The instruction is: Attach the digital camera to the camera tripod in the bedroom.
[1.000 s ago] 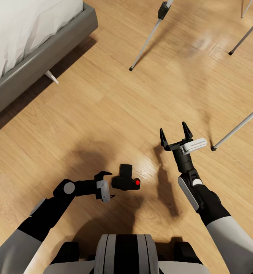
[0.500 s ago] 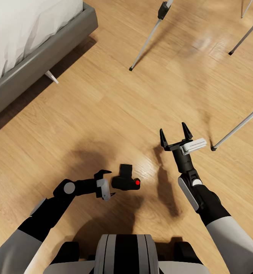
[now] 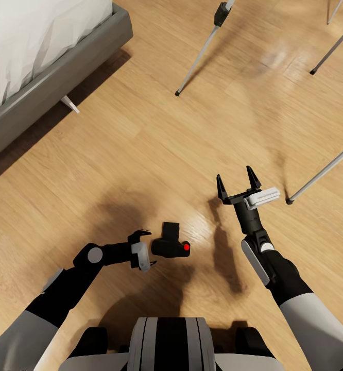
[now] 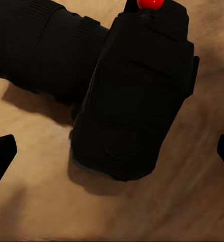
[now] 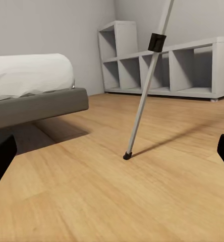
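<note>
While the digital camera (image 3: 170,243) lies just beside the wide-open, empty left gripper (image 3: 146,250), that gripper has edged slightly closer.

On the wood floor (image 3: 140,144) lies one digital camera (image 3: 170,244) with one red button (image 3: 186,248) on it. I count three thin silver legs of the camera tripod (image 3: 200,53) near the floor's far edge. There are two grippers, the left gripper (image 3: 146,249) and the right gripper (image 3: 238,182), one bed (image 3: 58,72) and one white shelf unit (image 5: 192,65)
</note>
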